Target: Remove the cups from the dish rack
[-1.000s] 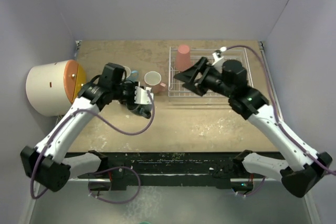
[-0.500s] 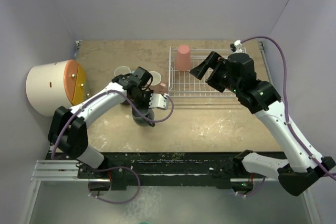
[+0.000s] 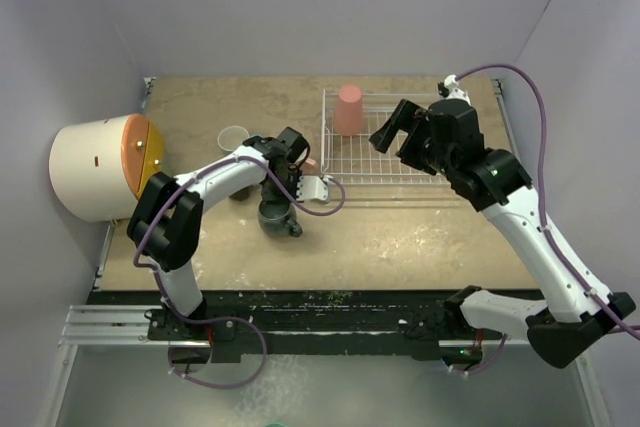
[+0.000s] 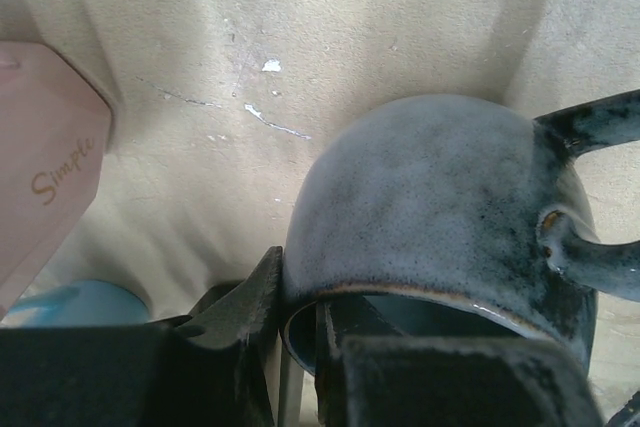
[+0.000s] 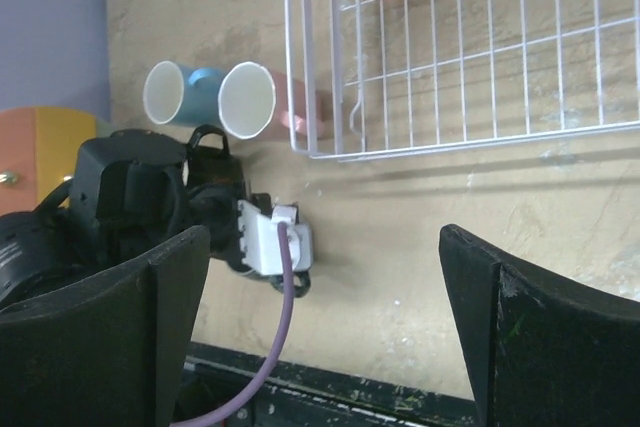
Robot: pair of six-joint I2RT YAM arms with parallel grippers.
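Observation:
The dark grey-blue mug (image 3: 277, 217) stands upright left of the dish rack's near left corner. My left gripper (image 3: 279, 201) is shut on its rim: in the left wrist view one finger is outside the mug (image 4: 440, 197) and one inside, gripper (image 4: 300, 292). The pale pink mug (image 4: 45, 167) and light blue mug (image 3: 233, 136) sit just behind. The salmon-red tumbler (image 3: 349, 110) stands upside down in the white dish rack (image 3: 440, 172). My right gripper (image 3: 392, 135) hovers open and empty over the rack, also gripper (image 5: 320, 317). The black mug is mostly hidden by my left arm.
A large cream drum with an orange lid (image 3: 100, 167) lies at the table's left edge. The left wrist's purple cable (image 5: 285, 297) loops in front of the rack's left corner. Purple walls close in the table at the back and both sides.
My left arm has lowered the dark mug, its wrist now over the pink mug. My right gripper has drawn back to the right over the rack, still open.

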